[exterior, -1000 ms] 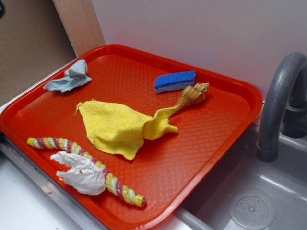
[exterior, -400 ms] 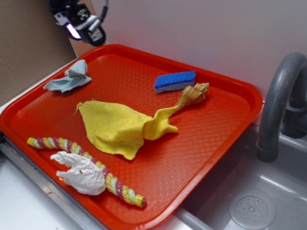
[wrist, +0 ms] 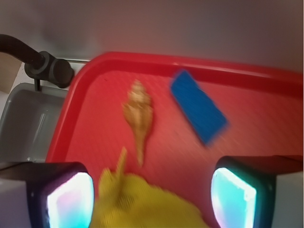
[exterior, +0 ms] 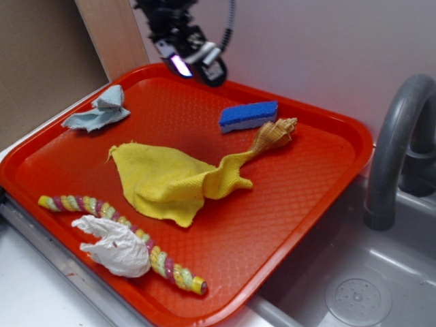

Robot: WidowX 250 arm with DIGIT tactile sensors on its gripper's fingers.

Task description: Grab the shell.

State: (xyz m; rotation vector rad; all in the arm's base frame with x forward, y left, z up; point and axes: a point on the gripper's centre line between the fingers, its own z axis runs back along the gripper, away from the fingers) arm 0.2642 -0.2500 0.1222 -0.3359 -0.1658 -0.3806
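Big red tray takes up most of the shot, so I'll place everything off that. The sink sits just off its right edge, with the grey faucet rising beside it. A yellow cloth is spread around the tray's middle, and a striped rope runs along the front edge with crumpled paper on top. The gripper hangs over the tray's back rim, spread wide with nothing in it. A blue sponge lies near the back. The shell sits on the tray right beside the sponge, its tail just short of the cloth's tip.
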